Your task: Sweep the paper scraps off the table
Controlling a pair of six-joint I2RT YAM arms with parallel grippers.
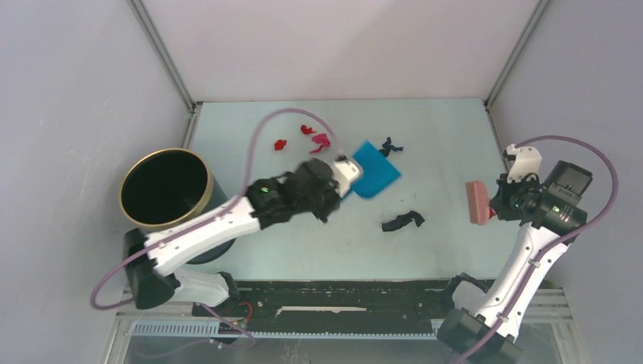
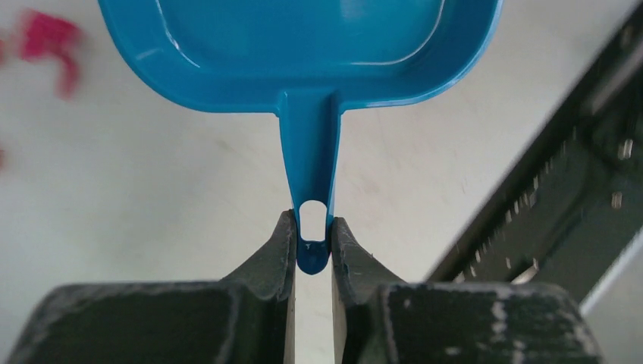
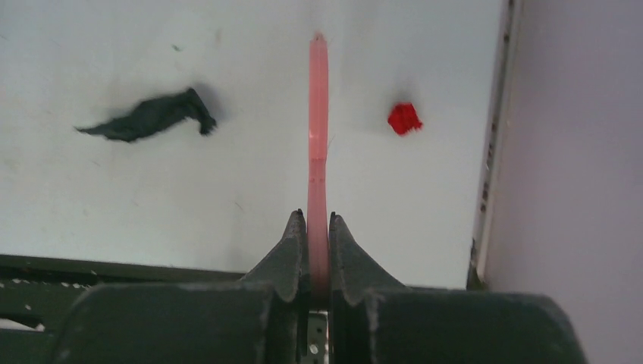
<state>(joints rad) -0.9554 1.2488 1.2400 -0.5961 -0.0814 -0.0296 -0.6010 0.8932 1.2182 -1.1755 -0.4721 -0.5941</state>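
Note:
My left gripper (image 1: 343, 176) is shut on the handle of the blue dustpan (image 1: 376, 171), which is over the middle of the mint-green table (image 1: 447, 136). In the left wrist view the gripper (image 2: 312, 241) pinches the handle end of the dustpan (image 2: 303, 53). My right gripper (image 1: 497, 202) is shut on the pink hand brush (image 1: 477, 202) at the right side; the right wrist view shows the gripper (image 3: 318, 226) holding the brush (image 3: 318, 129) edge-on. Paper scraps lie about: two red (image 1: 279, 143) (image 1: 307, 130), one magenta (image 1: 321, 142), one dark blue (image 1: 390, 146), one black (image 1: 402, 221) (image 3: 148, 117), and a red one (image 3: 404, 118) near the right wall.
A black round bin with a gold rim (image 1: 165, 188) stands at the left by the left arm. The black rail (image 1: 341, 292) runs along the front edge. Grey-white walls bound the table; the right wall (image 3: 569, 152) is close to the right gripper.

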